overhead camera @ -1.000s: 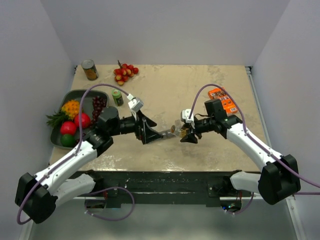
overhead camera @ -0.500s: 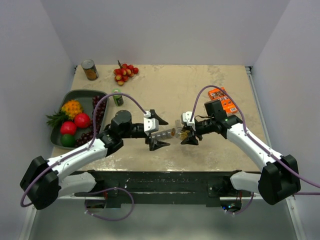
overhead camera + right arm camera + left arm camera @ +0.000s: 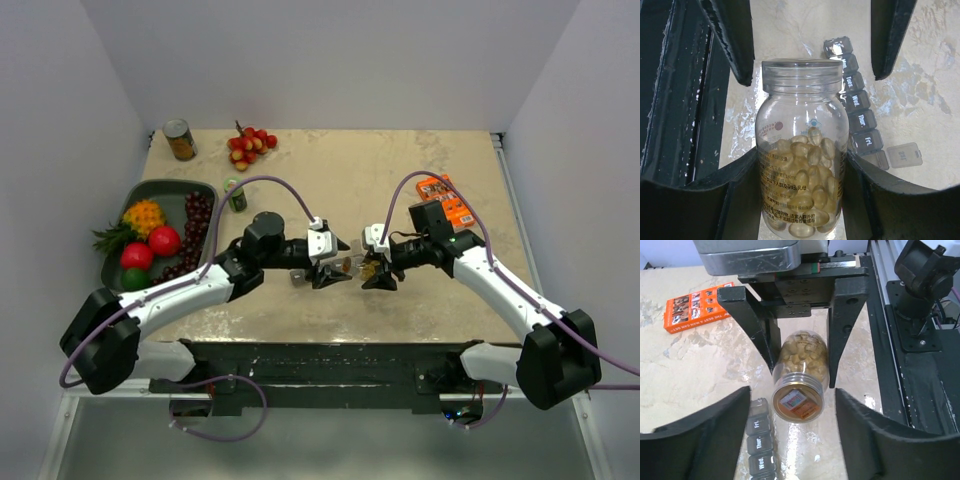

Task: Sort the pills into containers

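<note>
Holding the bottle level, your right end effector pinches its body so the cap faces your left end effector, spread on either side of it, likely to twist it off. The pills sit inside, near the organiser on the surface.
</note>
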Robot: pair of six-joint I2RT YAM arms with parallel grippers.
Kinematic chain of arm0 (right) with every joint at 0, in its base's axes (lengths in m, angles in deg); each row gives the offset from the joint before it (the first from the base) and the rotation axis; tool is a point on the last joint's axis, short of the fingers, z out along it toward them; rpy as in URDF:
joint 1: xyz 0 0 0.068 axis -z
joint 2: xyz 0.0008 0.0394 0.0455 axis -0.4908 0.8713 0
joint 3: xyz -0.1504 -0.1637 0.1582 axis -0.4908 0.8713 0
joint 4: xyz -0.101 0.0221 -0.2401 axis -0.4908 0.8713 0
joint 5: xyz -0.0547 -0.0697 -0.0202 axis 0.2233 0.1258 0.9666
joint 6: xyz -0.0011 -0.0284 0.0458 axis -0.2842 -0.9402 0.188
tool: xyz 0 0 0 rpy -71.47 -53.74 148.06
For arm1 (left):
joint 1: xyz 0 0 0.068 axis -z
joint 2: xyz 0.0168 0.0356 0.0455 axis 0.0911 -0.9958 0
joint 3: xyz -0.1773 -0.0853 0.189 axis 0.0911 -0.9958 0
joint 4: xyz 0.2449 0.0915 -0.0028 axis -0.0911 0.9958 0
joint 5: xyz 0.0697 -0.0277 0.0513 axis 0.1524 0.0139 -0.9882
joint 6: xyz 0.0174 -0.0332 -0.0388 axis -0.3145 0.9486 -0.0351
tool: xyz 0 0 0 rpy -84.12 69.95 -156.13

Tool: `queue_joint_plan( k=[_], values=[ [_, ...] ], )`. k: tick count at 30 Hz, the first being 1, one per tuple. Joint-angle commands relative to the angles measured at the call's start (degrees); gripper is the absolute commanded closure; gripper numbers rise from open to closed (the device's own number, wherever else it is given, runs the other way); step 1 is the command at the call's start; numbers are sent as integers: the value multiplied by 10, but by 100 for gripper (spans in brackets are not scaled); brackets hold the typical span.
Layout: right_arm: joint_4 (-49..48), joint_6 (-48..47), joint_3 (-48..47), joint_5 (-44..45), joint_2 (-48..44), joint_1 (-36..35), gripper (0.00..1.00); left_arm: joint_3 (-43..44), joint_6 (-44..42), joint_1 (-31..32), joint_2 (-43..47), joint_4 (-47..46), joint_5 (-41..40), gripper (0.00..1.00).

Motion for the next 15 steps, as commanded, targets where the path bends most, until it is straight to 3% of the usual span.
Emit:
queue_joint_plan(
  k=[1,8,10,11,14,15],
  values=[
    [-2,-9,-8,-30,-13,0,100,23,-12,3,-9,-13,-4,35],
    [-2,-9,-8,-29,-12,1,100,43,-3,2,-25,25,-8,58],
    [-2,-9,-8,-27,-12,1,100,46,6,3,-27,32,-5,71],
    [-3,-9,-8,-26,-12,0,100,49,27,3,-27,34,0,82],
    [-13,1,-6,-13,-14,1,100,61,115,2,-33,46,13,100],
    [-16,7,-5,-10,-13,1,100,66,152,2,-36,49,11,100]
  ],
)
